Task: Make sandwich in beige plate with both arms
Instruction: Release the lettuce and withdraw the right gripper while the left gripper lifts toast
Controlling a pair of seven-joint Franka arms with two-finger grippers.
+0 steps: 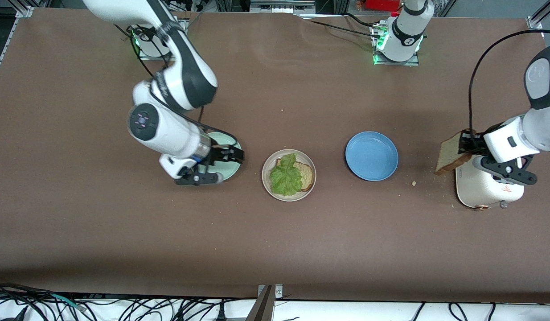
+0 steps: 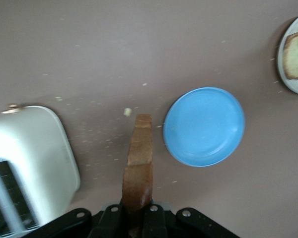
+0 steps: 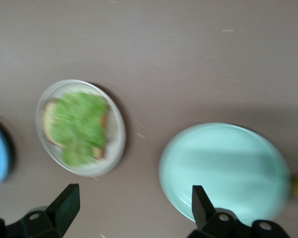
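The beige plate sits mid-table and holds a bread slice with a ruffled green lettuce leaf on top. In the right wrist view the same plate and lettuce show. My right gripper hangs open and empty over the mint-green plate, beside the beige plate. My left gripper is shut on a second toasted bread slice, held on edge in the air beside the toaster.
A blue plate lies between the beige plate and the toaster. The mint-green plate is bare. Crumbs dot the table near the toaster. The brown table is open toward the front camera.
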